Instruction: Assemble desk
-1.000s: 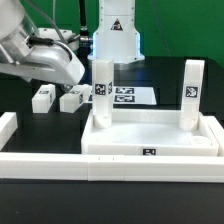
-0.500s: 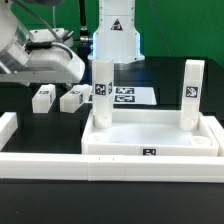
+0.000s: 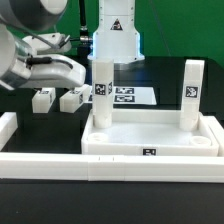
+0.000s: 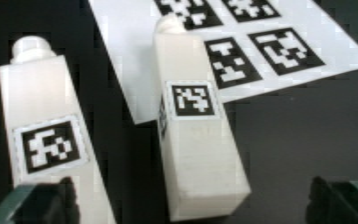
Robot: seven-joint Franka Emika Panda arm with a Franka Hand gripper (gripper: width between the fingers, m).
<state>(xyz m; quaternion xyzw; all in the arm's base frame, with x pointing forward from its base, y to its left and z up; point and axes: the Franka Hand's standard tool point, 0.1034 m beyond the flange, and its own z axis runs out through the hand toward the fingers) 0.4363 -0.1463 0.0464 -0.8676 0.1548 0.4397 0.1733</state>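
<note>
Pincer (image 4: pixel 194 204) wide open, empty. Centre over leg (image 4: pixel 197 120) nearest marker board (image 4: pixel 274 40), 10 o'clock of tabletop (image 3: pixel 185 147); drop straight, dodge other leg (image 4: pixel 48 130).

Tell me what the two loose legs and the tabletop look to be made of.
The loose legs: probably hard white plastic, smooth with a faint sheen; the edges are crisp and the faces catch soft light. Their black-and-white tags look printed and stuck on. The tabletop: likely the same white plastic, matte to satin, judging by its even colour and moulded rim.
</note>
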